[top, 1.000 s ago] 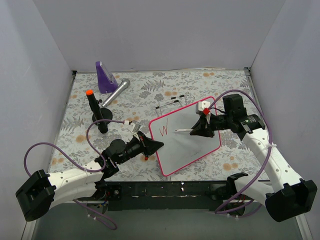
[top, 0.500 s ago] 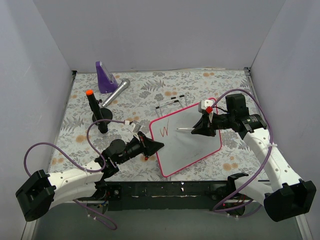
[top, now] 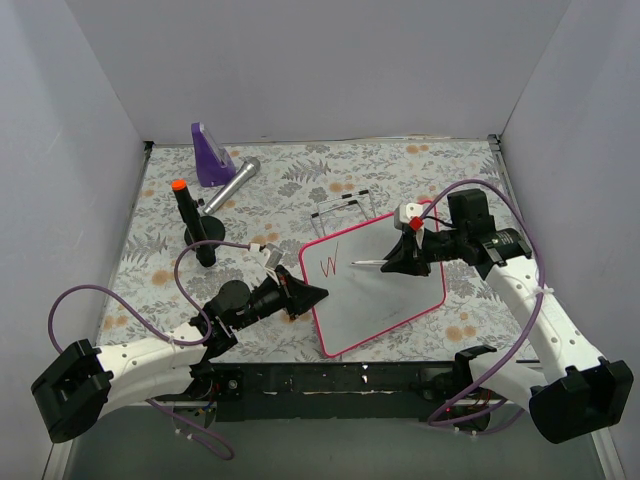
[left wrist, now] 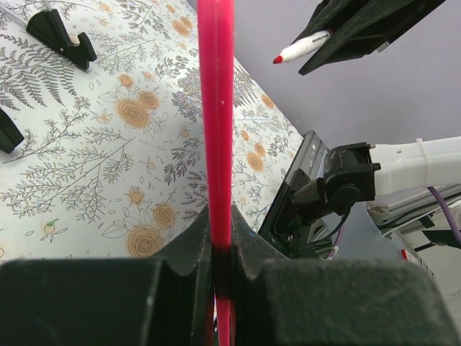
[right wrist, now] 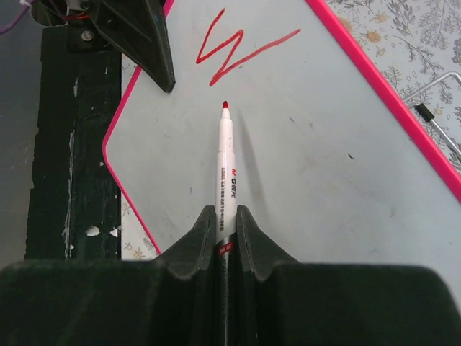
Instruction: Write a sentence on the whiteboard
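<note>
Right claw [right wrist: 225, 220] pinching a red marker [right wrist: 225, 162] over the whiteboard [right wrist: 310, 144].
Left claw [left wrist: 222, 241] clamps its pink frame; the red lettering [right wrist: 238, 47] reads only "W".

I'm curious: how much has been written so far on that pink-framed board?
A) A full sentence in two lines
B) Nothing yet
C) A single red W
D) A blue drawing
C: the right wrist view shows only a red W on the whiteboard. The rest of the surface carries no lettering, and the tip of the marker points toward the W.
</note>
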